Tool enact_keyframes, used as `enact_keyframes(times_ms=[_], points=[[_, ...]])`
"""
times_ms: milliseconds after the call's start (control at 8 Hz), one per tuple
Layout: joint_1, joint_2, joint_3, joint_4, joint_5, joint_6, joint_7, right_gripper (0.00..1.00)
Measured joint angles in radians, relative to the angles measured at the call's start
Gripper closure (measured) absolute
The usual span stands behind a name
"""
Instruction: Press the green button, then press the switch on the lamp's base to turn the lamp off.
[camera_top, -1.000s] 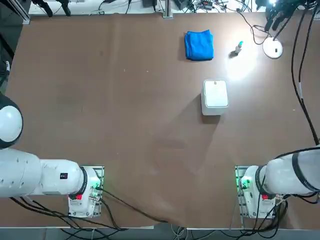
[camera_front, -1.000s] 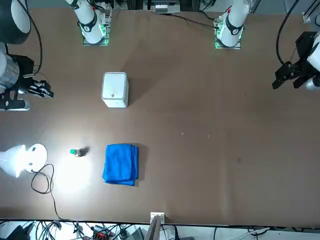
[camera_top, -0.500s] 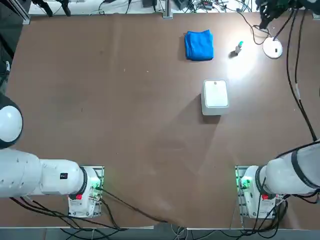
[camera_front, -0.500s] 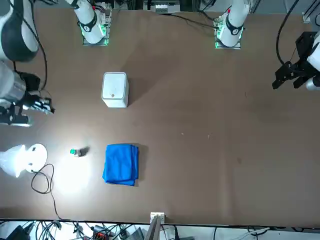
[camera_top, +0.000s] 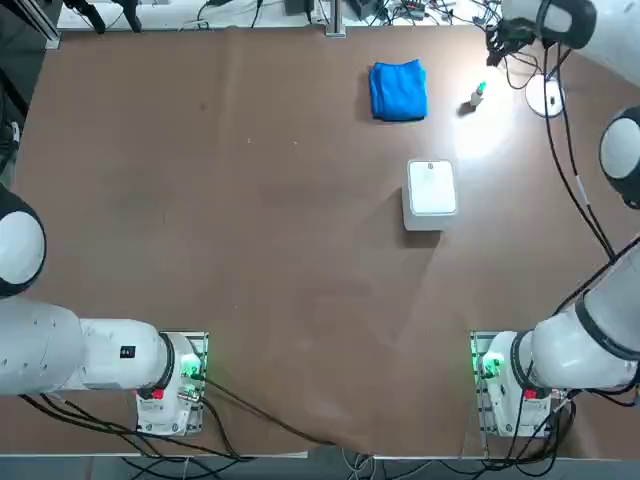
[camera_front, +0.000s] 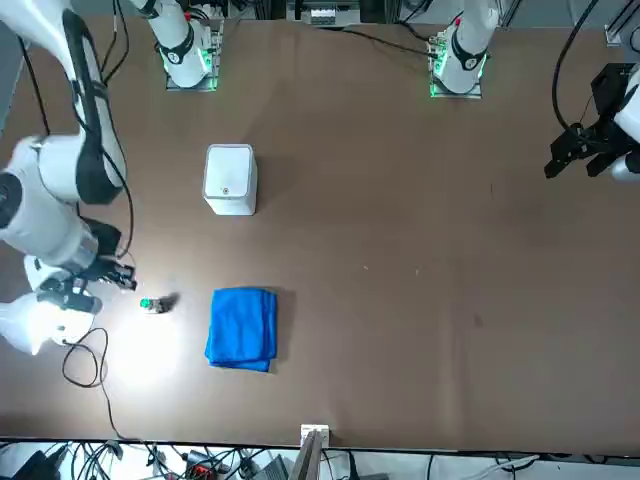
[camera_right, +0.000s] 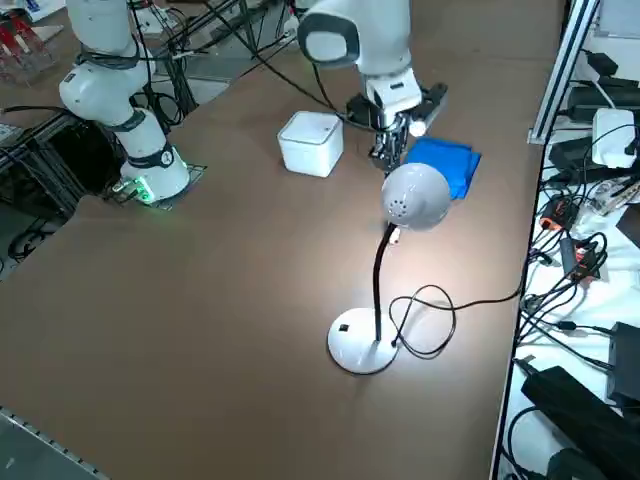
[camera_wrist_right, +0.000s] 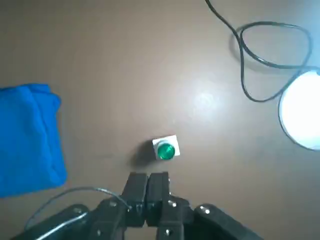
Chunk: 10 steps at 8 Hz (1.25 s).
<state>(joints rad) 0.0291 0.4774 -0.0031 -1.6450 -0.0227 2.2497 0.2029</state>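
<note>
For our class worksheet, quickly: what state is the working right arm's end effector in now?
Right end effector: closed, holding nothing, above the brown tabletop.

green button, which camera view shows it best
The right wrist view: the green button faces the camera, with cap and pale body both plain beyond the shut right tool. The top and front views show it small, beside the arm. In the right side view it's mostly hidden around the lamp's head.

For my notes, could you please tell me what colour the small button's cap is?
The cap is green, best seen in the right wrist view.
</note>
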Motion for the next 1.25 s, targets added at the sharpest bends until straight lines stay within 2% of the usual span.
enact_keyframes(times_ms=[125,375,1250], points=[[0.000,0.040,0.000,0.001,0.000,0.062,0.021,0.98],[-0.001,0.084,-0.001,0.004,0.000,0.100,0.036,0.98],[-0.005,0.103,-0.008,-0.006,0.000,0.100,0.038,0.98]])
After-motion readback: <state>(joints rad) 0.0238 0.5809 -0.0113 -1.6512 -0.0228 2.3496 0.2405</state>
